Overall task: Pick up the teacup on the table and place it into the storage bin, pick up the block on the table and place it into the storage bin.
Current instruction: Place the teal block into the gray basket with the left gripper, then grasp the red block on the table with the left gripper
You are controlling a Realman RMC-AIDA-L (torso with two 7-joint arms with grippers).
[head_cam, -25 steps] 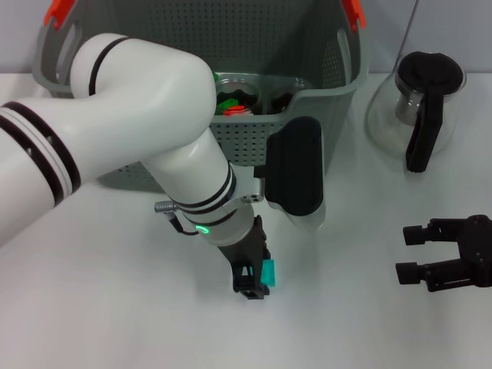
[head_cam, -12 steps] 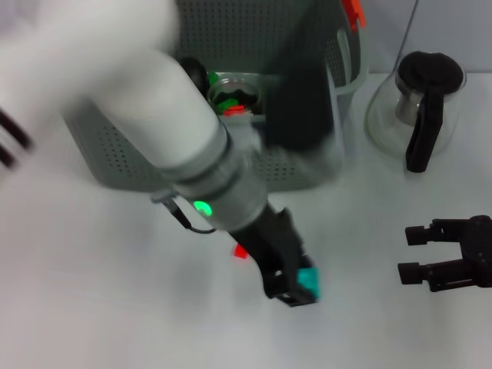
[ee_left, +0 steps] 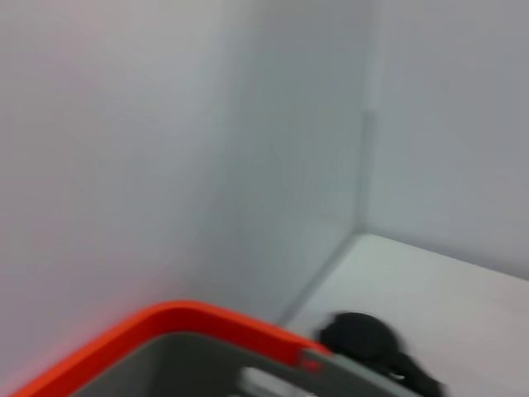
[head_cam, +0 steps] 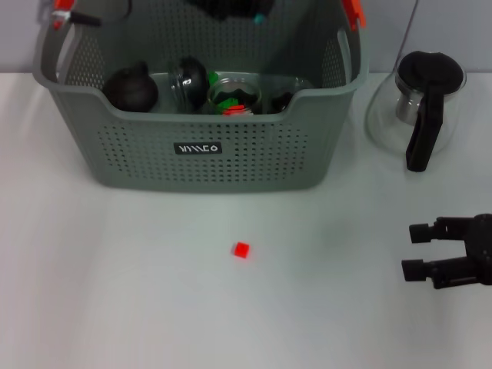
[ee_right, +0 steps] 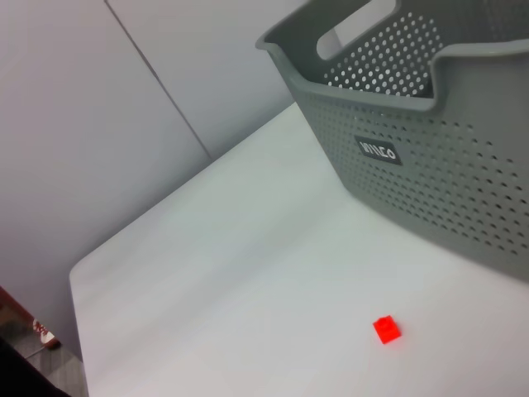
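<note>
The storage bin (head_cam: 200,150) stands at the back of the table, its label (ee_right: 376,150) facing me. My left gripper (head_cam: 231,8) hangs over the bin at the head view's top edge, mostly cut off, with a teal block (head_cam: 259,17) at its tip. A small red block (head_cam: 241,250) lies on the table in front of the bin, and it shows as the red block (ee_right: 385,329) in the right wrist view. No teacup shows on the table. My right gripper (head_cam: 413,250) rests open at the right, empty.
A glass coffee pot (head_cam: 419,108) with a black lid and handle stands right of the bin. Inside the bin lie a dark round pot (head_cam: 131,86), a clear glass (head_cam: 188,77) and a jar (head_cam: 234,96). An orange handle clip (ee_left: 165,318) fills the left wrist view's lower part.
My left arm lifted the teal block off the table and swung up and back over the bin, uncovering the bin's front and the red block. The right gripper stayed put.
</note>
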